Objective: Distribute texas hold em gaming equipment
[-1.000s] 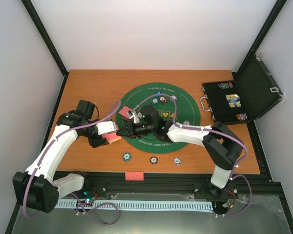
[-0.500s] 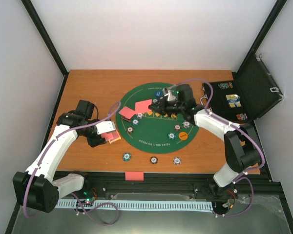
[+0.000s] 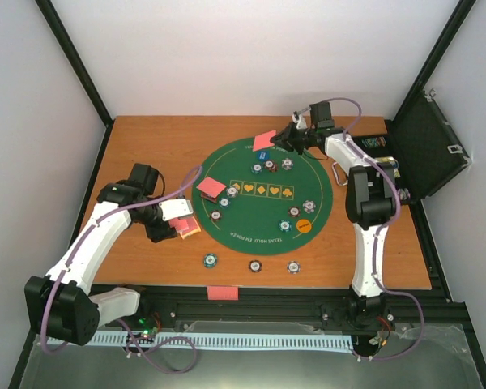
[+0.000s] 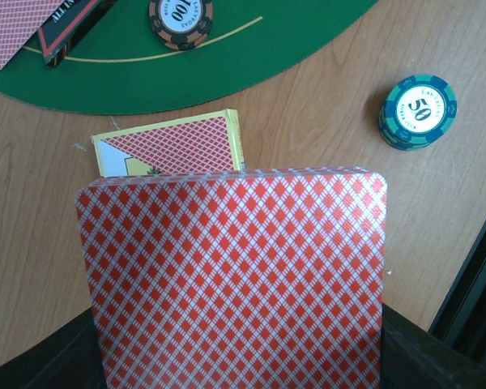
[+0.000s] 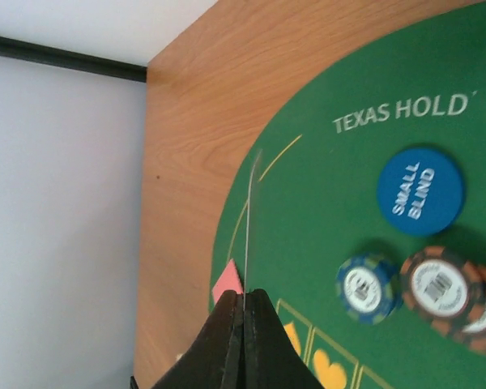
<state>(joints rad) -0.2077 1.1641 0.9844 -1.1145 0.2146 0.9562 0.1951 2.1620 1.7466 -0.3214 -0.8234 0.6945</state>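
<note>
While the left gripper (image 3: 176, 227) is clamped on the deck of cards (image 4: 235, 284) just off the left edge of the green mat (image 3: 259, 212), with a yellow-edged card box (image 4: 166, 146) showing just beyond it on the table (image 3: 146, 146), we judge the step in hand to be dealing. The right gripper (image 5: 245, 298) is pinched shut on a single card (image 3: 265, 140), which the wrist view shows edge-on. It holds that card out at the far edge of the mat, near the blue button (image 5: 419, 191) and a cluster of chips (image 3: 269, 166). The card does not touch the felt yet. On the left side of the mat some dealt cards (image 3: 211, 188) lie face down beside a row of chips, and an orange button (image 3: 304, 226) sits at the near right. The far place seems to have its chips and button but no card lying flat. We think the next move calls for lowering the card level onto the mat just beside the far chips without nudging them. The jaws would then part so that it drops flat, and the arm would go back to the deck for another.
</note>
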